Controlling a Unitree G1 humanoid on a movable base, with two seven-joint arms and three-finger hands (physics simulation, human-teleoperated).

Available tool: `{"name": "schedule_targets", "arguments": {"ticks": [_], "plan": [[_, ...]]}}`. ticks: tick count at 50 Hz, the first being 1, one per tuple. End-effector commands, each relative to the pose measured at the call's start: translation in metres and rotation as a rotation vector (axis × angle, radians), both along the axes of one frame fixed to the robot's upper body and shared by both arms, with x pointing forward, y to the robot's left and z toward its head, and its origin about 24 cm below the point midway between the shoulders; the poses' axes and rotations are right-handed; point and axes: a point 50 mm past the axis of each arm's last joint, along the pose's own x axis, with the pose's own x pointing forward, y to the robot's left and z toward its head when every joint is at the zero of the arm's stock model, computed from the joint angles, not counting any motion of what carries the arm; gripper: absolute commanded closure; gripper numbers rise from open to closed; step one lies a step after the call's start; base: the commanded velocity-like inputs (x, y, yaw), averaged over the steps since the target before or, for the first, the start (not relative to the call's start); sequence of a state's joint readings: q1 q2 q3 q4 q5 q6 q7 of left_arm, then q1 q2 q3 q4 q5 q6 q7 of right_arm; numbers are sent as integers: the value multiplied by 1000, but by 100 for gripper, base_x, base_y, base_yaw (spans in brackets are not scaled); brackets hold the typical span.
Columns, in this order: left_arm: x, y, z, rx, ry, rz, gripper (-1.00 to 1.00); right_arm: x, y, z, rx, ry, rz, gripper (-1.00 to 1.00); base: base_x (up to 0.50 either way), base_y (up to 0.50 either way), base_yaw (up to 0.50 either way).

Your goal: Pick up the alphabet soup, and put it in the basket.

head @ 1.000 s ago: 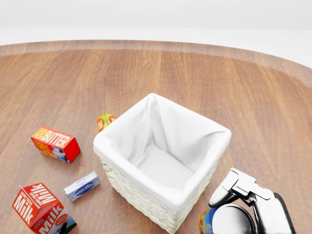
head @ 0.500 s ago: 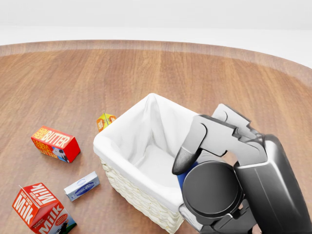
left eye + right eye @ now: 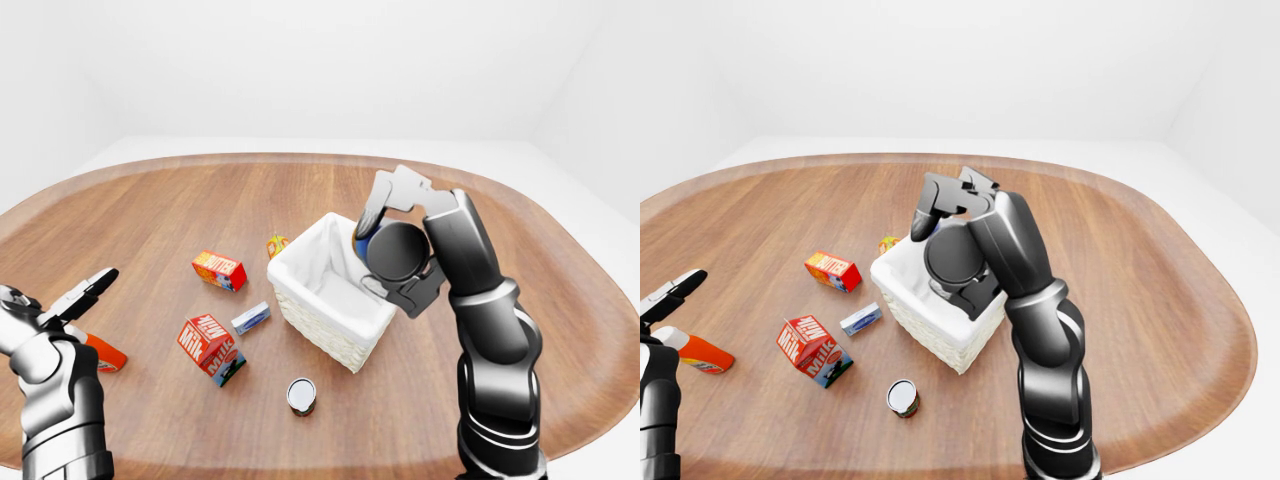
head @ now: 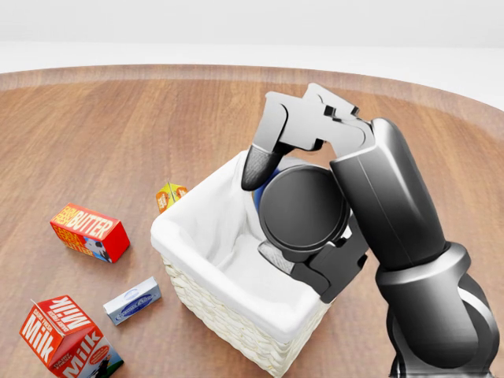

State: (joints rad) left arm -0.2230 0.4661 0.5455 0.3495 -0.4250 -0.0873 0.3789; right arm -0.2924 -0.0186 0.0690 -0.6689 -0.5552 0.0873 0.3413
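The white-lined wicker basket [image 4: 183, 236] stands in the middle of the wooden table. My right hand [image 4: 266, 214] hovers over the basket's open top, its fingers shut round the alphabet soup can [image 3: 362, 244]. The can's dark round end shows between the fingers, with a blue sliver of its side. One finger [image 4: 257, 169] curls down over the basket's far-right rim. My left hand [image 3: 84, 294] is at the lower left of the left-eye view, far from the basket, open and holding nothing.
To the left of the basket lie a butter box [image 4: 89, 231], a milk carton [image 4: 69, 339], a small grey-blue box [image 4: 132, 300] and a small orange carton [image 4: 170, 194]. Another can [image 3: 301, 395] stands below the basket. An orange bottle [image 3: 700, 352] lies near my left arm.
My right hand has risen from the bottom right of the head view, carrying the can up and left until it hangs over the basket. The other things have not moved.
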Motion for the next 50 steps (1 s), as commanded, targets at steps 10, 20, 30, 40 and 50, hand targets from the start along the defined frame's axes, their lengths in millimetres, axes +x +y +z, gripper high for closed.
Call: {"name": "schedule_targets", "arguments": {"ticks": [10,20,30,40,50], "plan": [[-2,-1,4,12,-18,1,-100,46,10,-3,178,92,71,100,0,0,0],[0,0,1,3,-6,-3,-100,59,23,-5,121,126,66,100,0,0,0],[0,0,-1,-2,4,-2,-100,79,16,-26,214,237,20,100,0,0,0],[1,0,1,3,-1,-1,-100,79,12,-30,260,242,7,100,0,0,0],[1,0,1,3,-1,-1,-100,79,12,-30,265,241,8,100,0,0,0]]}}
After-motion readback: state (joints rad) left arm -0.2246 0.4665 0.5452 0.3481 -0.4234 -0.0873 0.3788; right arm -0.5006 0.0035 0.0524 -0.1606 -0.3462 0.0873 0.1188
